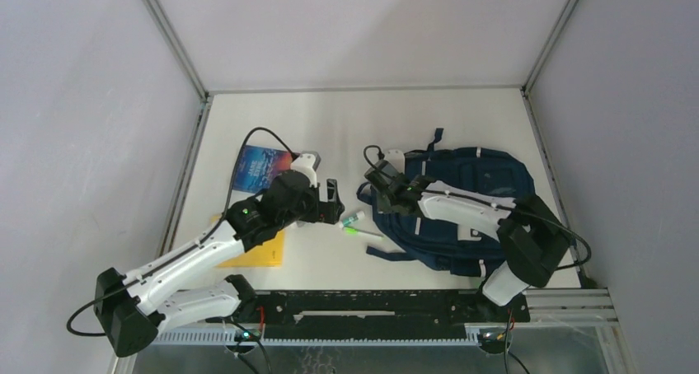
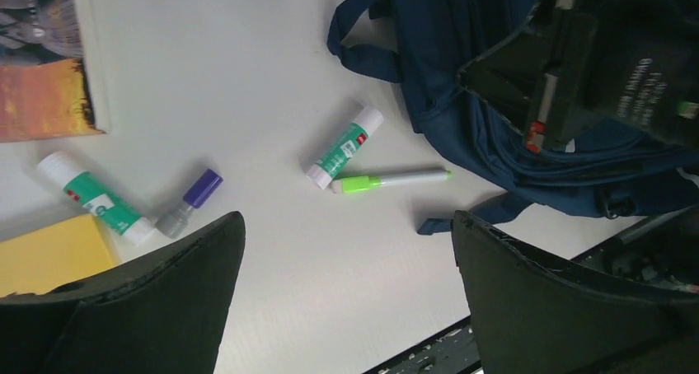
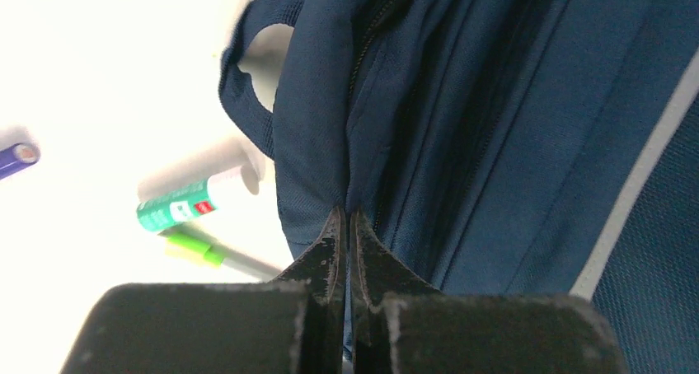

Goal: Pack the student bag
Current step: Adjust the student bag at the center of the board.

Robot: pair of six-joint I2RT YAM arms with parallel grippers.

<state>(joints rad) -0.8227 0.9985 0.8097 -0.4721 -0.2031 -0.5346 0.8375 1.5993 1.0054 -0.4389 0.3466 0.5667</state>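
The navy student bag (image 1: 474, 197) lies flat at the right of the table. My right gripper (image 1: 387, 184) is at its left edge. In the right wrist view the right gripper (image 3: 347, 216) is shut on a fold of the student bag (image 3: 494, 127) beside a zip. My left gripper (image 1: 331, 199) hovers left of the bag. In the left wrist view the left gripper (image 2: 346, 219) is open and empty above bare table. A green-and-white glue stick (image 2: 346, 146) and a green-capped marker (image 2: 387, 179) lie just ahead of it, by the bag (image 2: 462, 102).
A second glue stick (image 2: 95, 197) and a purple-capped marker (image 2: 189, 201) lie to the left, next to a yellow pad (image 1: 262, 250). A blue book (image 1: 260, 168) lies behind them. A loose bag strap (image 2: 354, 28) curls on the table.
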